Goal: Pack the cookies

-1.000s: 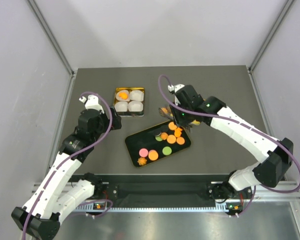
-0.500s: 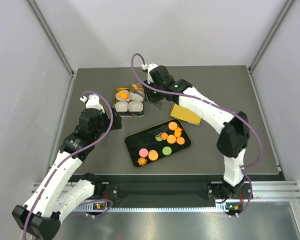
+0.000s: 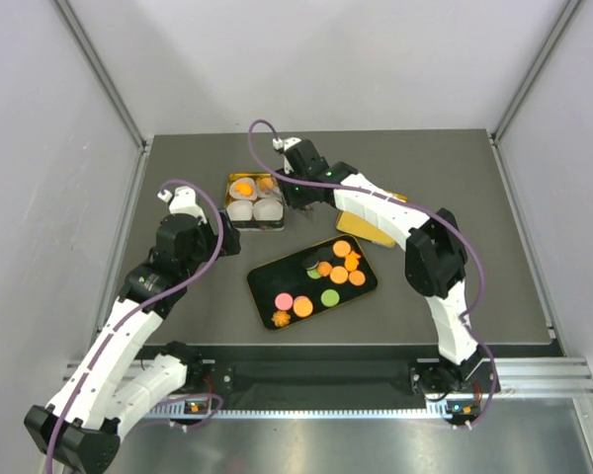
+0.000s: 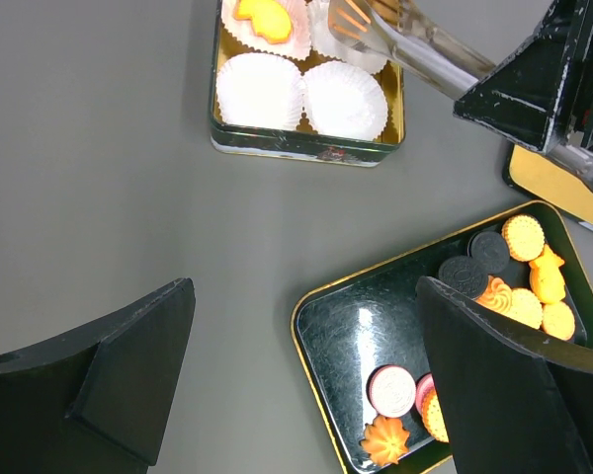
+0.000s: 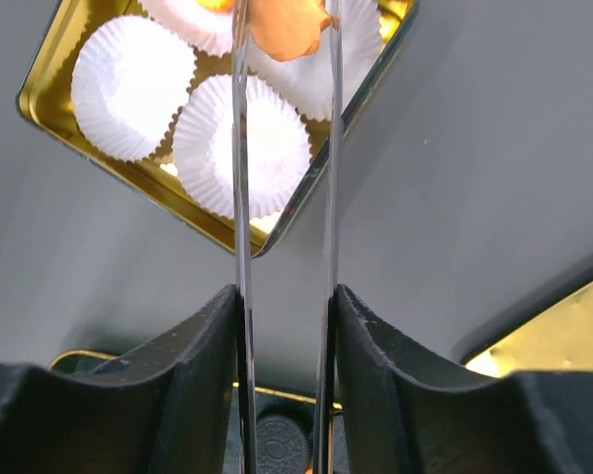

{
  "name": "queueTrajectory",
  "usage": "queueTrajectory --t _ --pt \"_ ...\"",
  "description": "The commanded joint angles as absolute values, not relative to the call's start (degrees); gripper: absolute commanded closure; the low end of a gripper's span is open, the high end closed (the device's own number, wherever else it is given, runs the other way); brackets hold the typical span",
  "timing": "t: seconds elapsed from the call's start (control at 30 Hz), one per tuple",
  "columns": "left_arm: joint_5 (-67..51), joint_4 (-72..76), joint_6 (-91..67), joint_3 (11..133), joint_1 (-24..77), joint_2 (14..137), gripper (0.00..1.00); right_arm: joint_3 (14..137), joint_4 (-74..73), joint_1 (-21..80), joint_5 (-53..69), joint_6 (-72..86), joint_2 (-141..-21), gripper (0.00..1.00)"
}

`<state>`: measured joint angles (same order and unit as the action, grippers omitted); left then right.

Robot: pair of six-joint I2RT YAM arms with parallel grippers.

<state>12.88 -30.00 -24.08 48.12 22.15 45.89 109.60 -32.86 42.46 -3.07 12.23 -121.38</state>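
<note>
Now the right end effector point(image 5: 285, 326) squeezes tongs point(image 5: 239, 197) pinching an orange cookie point(image 5: 287, 25) over the gold tin point(image 5: 42, 101) at frame top; the left end effector point(image 4: 301, 296) gapes empty.

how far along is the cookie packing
Early. Done: one orange cookie sits in a far cup of the gold tin. In hand: the right gripper squeezes tongs pinching a second cookie over the neighbouring cup. Left: both near cups are empty and the remaining cookies lie on the black tray; the left gripper hangs open.
</note>
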Motion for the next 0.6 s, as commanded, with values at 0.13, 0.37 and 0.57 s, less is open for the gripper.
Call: queueTrajectory --t 0.13,0.37,0.57 --pt "12.66 -27.33 -24.26 47.46 21.80 45.26 0.02 112.50 -29.09 42.01 -5.53 12.39 -120.67 0.54" --pt "12.48 -27.33 -24.26 47.46 21.80 45.35 0.02 112.59 -29.18 42.10 -5.54 12.48 -120.50 0.53" --pt "12.57 -27.42 -24.26 47.55 21.80 45.27 0.02 112.50 -29.53 42.19 -5.45 11.78 -116.37 0.53"
